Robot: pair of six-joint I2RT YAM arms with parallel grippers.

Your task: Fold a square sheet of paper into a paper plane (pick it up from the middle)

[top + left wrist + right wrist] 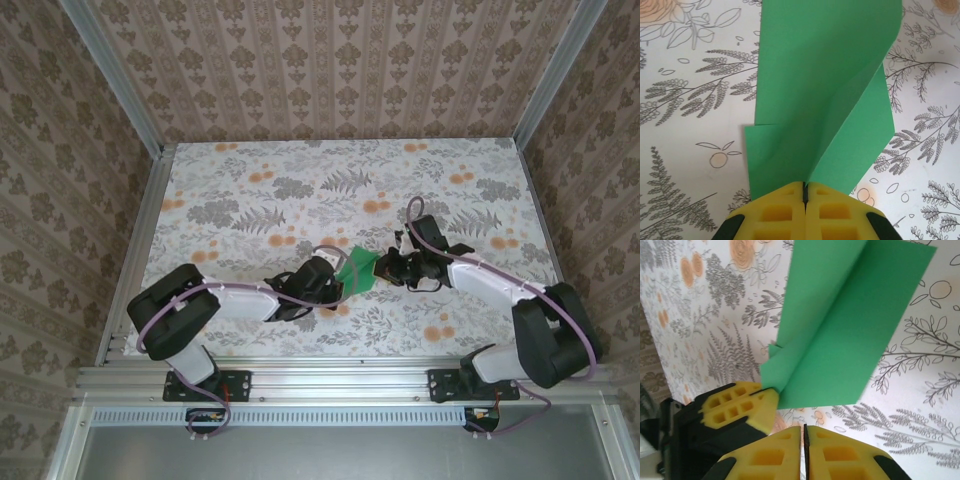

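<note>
Green folded paper (825, 100) clamped in the left pincer (805, 187).

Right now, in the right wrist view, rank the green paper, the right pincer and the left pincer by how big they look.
Largest: folded green paper.
Then: right pincer, shut, at the bottom edge.
Smallest: left pincer, gripping the paper.
The right pincer is nearest the lens, so the last two are unsure.
</note>
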